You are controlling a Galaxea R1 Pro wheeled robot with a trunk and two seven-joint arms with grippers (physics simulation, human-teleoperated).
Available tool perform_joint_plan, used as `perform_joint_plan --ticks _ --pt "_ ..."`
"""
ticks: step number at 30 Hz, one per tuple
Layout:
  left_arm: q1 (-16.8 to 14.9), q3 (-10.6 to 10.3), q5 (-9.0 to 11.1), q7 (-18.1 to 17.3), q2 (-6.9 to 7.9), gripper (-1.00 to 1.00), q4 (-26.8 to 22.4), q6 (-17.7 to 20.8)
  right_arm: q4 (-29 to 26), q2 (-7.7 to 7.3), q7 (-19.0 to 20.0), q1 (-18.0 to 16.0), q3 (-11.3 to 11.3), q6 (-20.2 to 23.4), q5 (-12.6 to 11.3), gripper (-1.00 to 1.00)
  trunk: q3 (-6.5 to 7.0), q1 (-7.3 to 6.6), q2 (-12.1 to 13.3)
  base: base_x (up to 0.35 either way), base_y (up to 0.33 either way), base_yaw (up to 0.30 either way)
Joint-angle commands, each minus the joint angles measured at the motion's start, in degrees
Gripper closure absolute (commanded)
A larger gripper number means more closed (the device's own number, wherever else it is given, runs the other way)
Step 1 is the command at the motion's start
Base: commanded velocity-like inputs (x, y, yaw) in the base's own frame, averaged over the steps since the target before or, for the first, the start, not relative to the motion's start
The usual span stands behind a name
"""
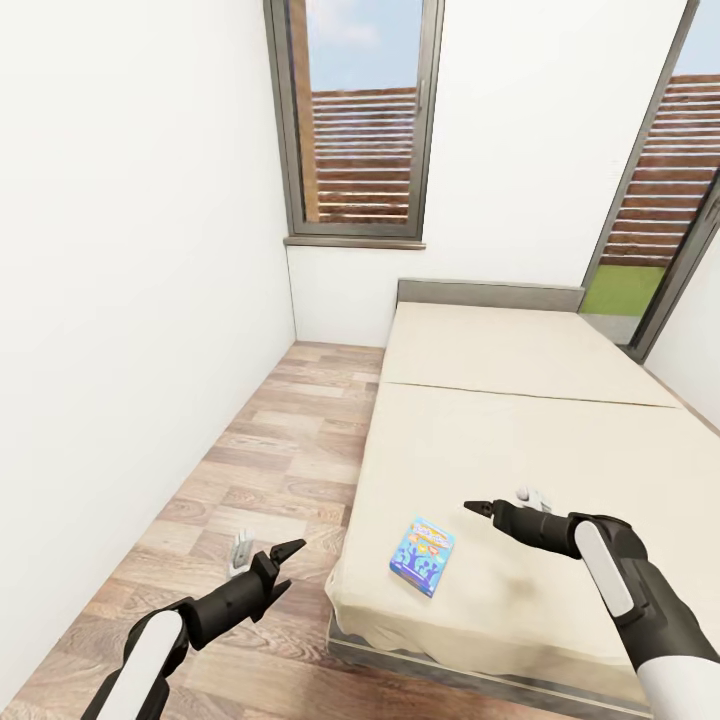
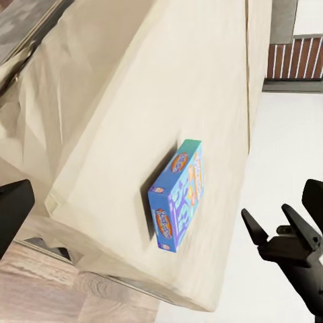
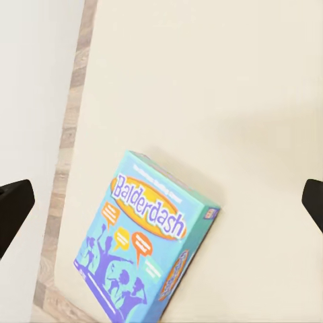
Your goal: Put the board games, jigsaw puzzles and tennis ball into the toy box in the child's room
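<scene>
A small blue board game [image 1: 422, 555] marked "Balderdash" lies flat on the bed [image 1: 540, 440], near its front left corner. The right wrist view looks straight down on this box [image 3: 145, 249]. The left wrist view shows it [image 2: 177, 195] from the side, close to the mattress edge. My right gripper [image 1: 505, 500] hovers open over the mattress, just right of and beyond the box, its black fingertips [image 3: 13, 208] spread wide and holding nothing. My left gripper [image 1: 267, 552] hangs open and holding nothing over the floor, left of the bed corner. The toy box and table are out of view.
A strip of wood-plank floor [image 1: 270, 450] runs between the white left wall [image 1: 130, 300] and the bed. A grey headboard [image 1: 490, 294] and a window [image 1: 360, 120] stand at the far end. A glass door [image 1: 670, 200] is at the right.
</scene>
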Motion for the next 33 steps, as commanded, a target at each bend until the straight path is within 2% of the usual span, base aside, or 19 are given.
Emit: perform_joint_plan --ticks 1,33 --pt "0.0 0.1 -0.2 -0.3 -0.01 -1.0 0.0 0.3 0.0 0.01 0.4 0.0 -0.1 0.2 0.4 -1.0 -0.05 -0.01 0.0 0.0 0.0 0.0" --pt "0.0 0.0 -0.2 -0.2 0.09 -1.0 -0.1 0.3 0.7 0.06 0.3 -0.2 0.3 1.1 0.4 -1.0 -0.05 -0.01 0.0 0.0 0.0 0.0"
